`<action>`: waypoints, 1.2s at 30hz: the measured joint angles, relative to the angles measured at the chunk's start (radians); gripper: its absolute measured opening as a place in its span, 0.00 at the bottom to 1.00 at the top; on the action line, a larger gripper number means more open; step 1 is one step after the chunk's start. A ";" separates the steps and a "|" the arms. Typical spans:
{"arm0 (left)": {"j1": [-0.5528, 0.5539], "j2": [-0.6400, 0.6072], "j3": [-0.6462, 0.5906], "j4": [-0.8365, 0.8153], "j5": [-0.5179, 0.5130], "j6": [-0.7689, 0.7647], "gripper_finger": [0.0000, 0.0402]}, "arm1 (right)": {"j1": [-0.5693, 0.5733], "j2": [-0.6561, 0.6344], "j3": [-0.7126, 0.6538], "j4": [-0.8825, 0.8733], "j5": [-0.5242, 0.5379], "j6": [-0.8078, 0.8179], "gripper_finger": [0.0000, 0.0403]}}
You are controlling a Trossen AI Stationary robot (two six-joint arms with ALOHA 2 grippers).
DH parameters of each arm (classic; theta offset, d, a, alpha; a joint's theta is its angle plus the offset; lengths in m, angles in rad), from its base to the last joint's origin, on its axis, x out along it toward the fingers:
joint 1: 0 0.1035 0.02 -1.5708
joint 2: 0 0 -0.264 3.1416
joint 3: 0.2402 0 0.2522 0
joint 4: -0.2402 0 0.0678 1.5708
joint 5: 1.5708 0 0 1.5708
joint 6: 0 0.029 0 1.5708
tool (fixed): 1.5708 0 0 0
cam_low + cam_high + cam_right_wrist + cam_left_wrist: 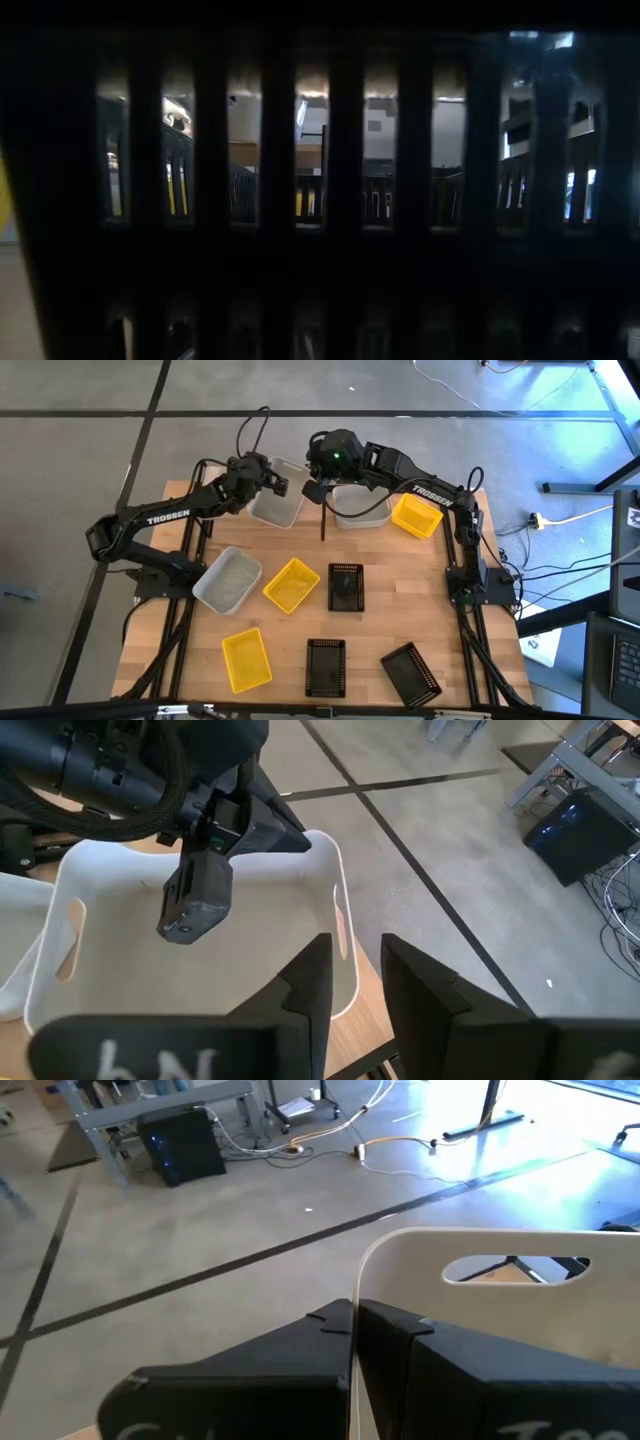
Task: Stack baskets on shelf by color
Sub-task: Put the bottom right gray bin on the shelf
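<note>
A translucent white basket [278, 505] is seen at the upper middle of the high view, at the far edge of the shelf [300, 628], left of the black upright divider [323, 520]. Its long side wall is pinched by the left gripper [272, 480], whose fingers are closed flat on the thin wall beside the handle slot [515, 1268]. A second white basket [362, 508] lies right of the divider, its rim clear of the right gripper's partly spread fingers; a yellow basket [416, 515] sits just beside it. A third white basket [228, 579], two more yellow ones and three black perforated ones are spread over the lower half.

Judgement: the baskets are taken to be light, thin-walled, slightly flexible and smooth. The rim near the handle slot is judged the best hold, since a wall may slip or tilt under a one-sided pinch.
</note>
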 joint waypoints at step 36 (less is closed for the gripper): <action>-0.138 -0.397 0.002 -0.101 0.042 0.144 0.15 | -0.010 0.008 -0.198 0.210 -0.736 -0.076 0.21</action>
